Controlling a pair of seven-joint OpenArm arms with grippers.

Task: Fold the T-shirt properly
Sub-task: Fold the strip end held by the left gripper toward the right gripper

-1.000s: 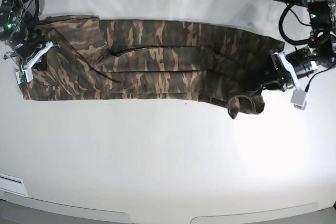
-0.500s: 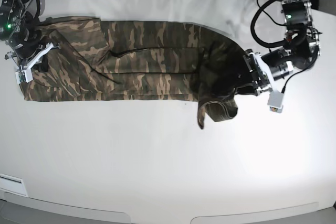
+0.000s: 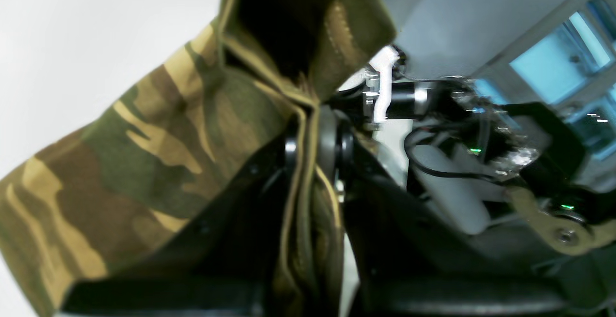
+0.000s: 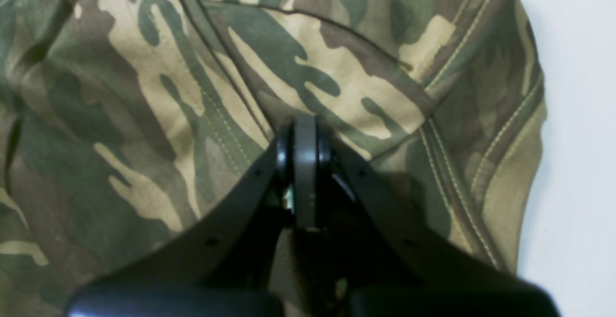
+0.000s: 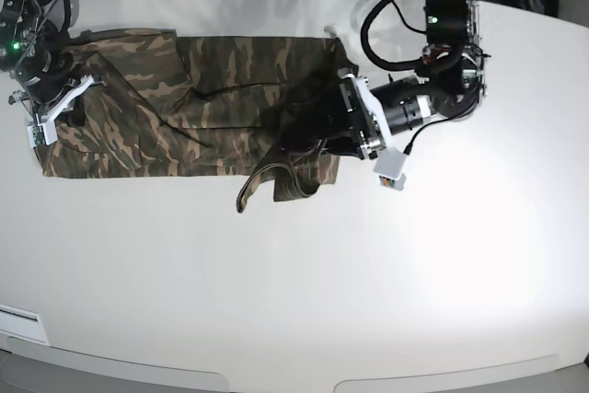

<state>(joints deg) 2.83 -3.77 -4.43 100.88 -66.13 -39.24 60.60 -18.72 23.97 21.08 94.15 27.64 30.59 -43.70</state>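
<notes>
Trouser [image 3: 144,163] hem is seen pinched between the left gripper's [image 3: 313,144] fingers, lifted off the white table [image 3: 72,43]. Right wrist view: right gripper [image 4: 304,163] is pressed shut against flat cloth. Base view: trousers are lain across the table's far side, one end doubled over.

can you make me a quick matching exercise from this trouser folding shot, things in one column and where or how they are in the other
Column 1:
1. left gripper
2. right gripper
3. trousers
4. table

Column 2:
a. plain white surface under the cloth
b. shut with its tips against flat cloth at the trousers' end
c. shut on a raised bunch of cloth
d. camouflage, spread in a long strip, one end lifted

Pairs: 1-c, 2-b, 3-d, 4-a
</notes>
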